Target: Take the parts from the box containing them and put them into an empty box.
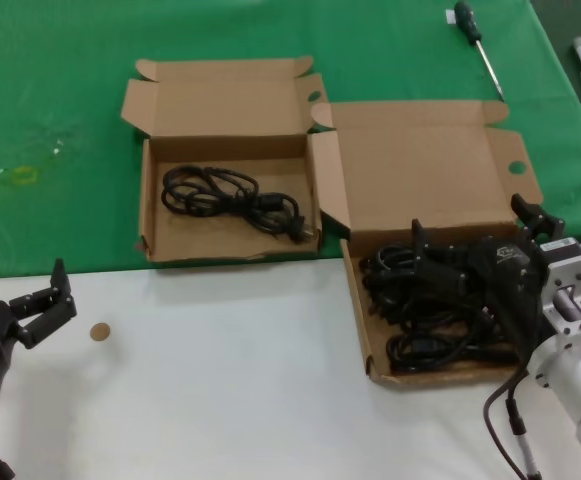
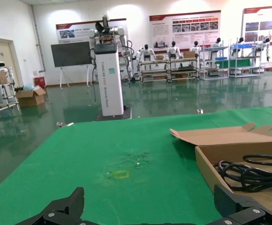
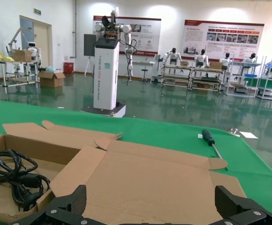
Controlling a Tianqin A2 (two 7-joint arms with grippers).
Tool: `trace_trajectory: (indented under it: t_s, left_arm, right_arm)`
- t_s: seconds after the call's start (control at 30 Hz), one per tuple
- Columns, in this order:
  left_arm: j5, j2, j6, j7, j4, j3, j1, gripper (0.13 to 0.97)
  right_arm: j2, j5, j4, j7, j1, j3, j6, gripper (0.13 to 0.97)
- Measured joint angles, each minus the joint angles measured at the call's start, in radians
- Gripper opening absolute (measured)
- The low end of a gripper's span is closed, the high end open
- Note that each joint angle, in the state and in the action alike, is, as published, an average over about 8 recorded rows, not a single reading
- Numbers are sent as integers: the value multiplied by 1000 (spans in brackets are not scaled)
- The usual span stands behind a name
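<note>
The wider box [image 1: 360,330] on the right holds several black coiled cables [image 1: 430,315]. Its raised lid [image 3: 150,173] fills the lower middle of the right wrist view. My right gripper [image 1: 473,228] hangs just above these cables, open and empty; it also shows in the right wrist view [image 3: 150,201]. The smaller box [image 1: 155,235] on the left holds one coiled cable [image 1: 232,198], which also shows in the left wrist view [image 2: 248,173] and the right wrist view [image 3: 11,180]. My left gripper [image 1: 55,305] is open and empty over the white table at the near left, apart from both boxes; it also shows in the left wrist view [image 2: 150,202].
The left box stands on the green cloth [image 1: 50,120], the right box nearer, mostly on the white table [image 1: 220,380]. A screwdriver [image 1: 475,35] lies at the far right. A small brown disc [image 1: 100,332] lies on the white table near my left gripper.
</note>
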State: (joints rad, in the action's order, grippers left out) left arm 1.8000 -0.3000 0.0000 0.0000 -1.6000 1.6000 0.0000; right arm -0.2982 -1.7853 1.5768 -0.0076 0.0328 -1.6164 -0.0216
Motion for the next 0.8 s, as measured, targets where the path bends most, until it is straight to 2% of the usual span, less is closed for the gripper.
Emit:
trace_trajectory:
  t_s: [0.8]
  left_arm:
    - [0, 0, 0, 0, 0, 0, 0, 966]
  right_arm:
    - [0, 0, 0, 0, 0, 0, 0, 966]
